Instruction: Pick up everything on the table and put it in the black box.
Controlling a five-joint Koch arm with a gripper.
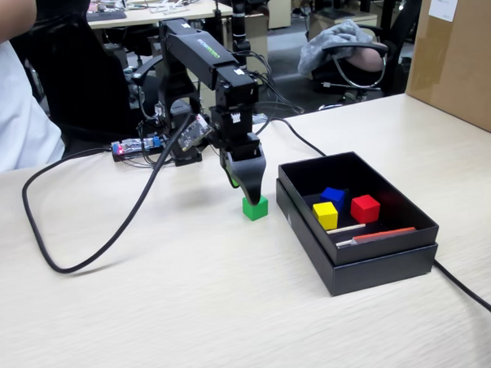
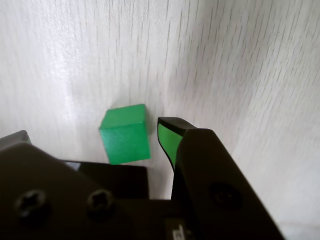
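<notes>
Green cube (image 1: 255, 207) sat on the table (image 1: 193, 300), at nine o'clock of the black box (image 1: 379, 264), gripper (image 1: 252, 193) poised just above it, jaws seemingly spread, yellow cube (image 1: 326, 215), blue cube (image 1: 334, 196), red cube (image 1: 365, 208) inside box

Even, soft indoor light fills the fixed view; the counter (image 1: 193, 300) looks pale and slightly washed, with faint shadows. In the wrist view a bright glare patch sits upper left on the wood, and the dark fingers (image 2: 172, 135) at the bottom are blurred.
</notes>
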